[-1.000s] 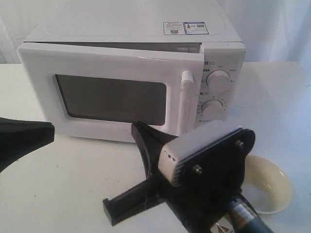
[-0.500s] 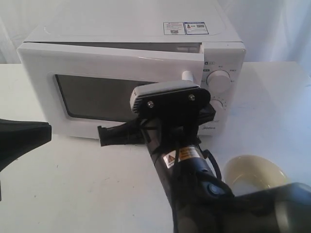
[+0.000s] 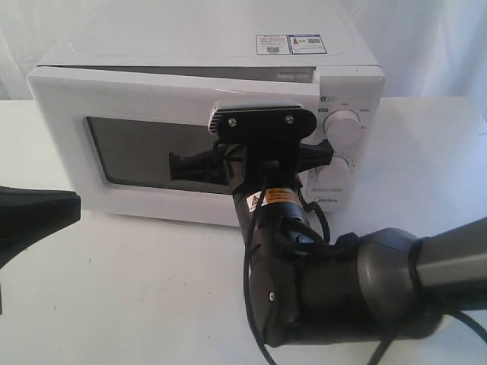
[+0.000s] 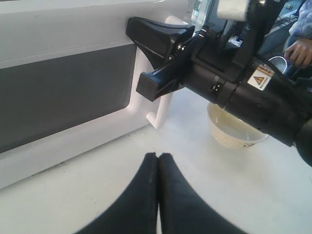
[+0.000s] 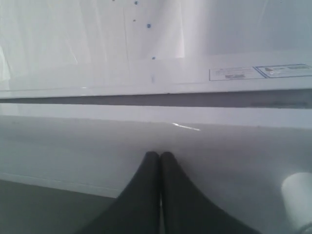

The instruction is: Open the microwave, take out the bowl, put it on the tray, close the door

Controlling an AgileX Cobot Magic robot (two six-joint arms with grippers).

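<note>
Bowl: I see the bowl (image 4: 235, 135) outside the oven, sitting on the white table (image 3: 114, 289) under my right arm. I can make out no tray beneath it.
Door: the door (image 3: 152, 99) stands slightly ajar, with a dark gap along its top edge. I judge that closing it is what remains.
Right claw: the right gripper (image 3: 181, 163) has its fingers pressed together and empty, right up at the door face beside the handle (image 4: 163, 100). I cannot confirm contact.
Left claw: the left gripper (image 4: 158, 187) is also pinched closed on nothing, low over the table and well apart from the door.
Risk: a hard or off-centre push may slide the microwave (image 3: 190, 46) back on the smooth tabletop instead of latching it. The tips could skid on the glossy panel or snag the handle. My arm hangs close to the bowl and could knock it.
Surfaces: the door is glossy white with a flat dark window (image 3: 129, 148), and the handle is a rounded upright bar. The bowl is a glazed cream round with small dark marks outside. The fingers are matt black wedges.
</note>
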